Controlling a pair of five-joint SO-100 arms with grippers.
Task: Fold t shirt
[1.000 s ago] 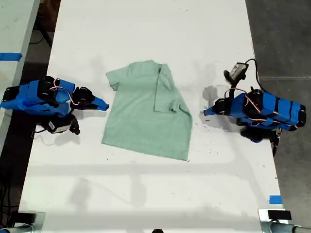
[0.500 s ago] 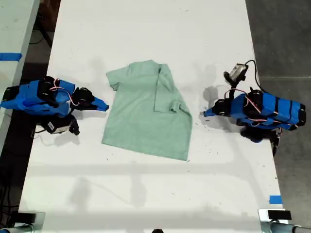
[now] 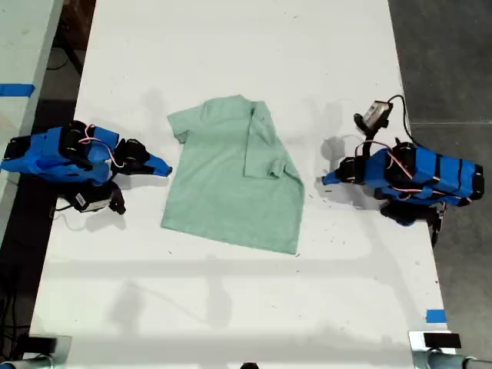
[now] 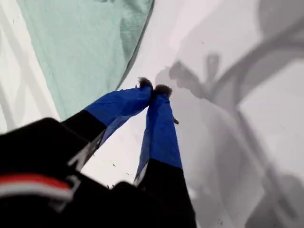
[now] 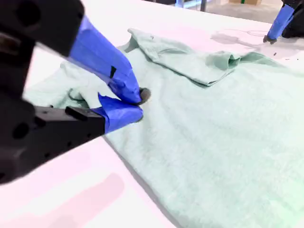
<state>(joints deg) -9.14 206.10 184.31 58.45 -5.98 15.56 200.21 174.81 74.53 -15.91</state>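
The pale mint-green t shirt (image 3: 231, 181) lies flat in the middle of the white table (image 3: 231, 46), with the sleeve on the exterior view's right folded inward (image 3: 265, 146). My second gripper (image 3: 167, 170) is on the arm at the exterior view's left. It sits shut right at the shirt's edge (image 5: 199, 142), and nothing shows between its blue fingertips (image 5: 124, 90). My first gripper (image 3: 326, 178) is on the arm at the exterior view's right. It is shut too (image 4: 154, 89) and hovers over bare table a short way from the shirt's hem (image 4: 85, 52).
A small camera on a cable (image 3: 375, 114) rises beside the arm at the exterior view's right. Blue tape marks (image 3: 435, 316) sit near the table's lower right edge and on a side bench (image 3: 15, 90). Dark floor borders the table on both sides.
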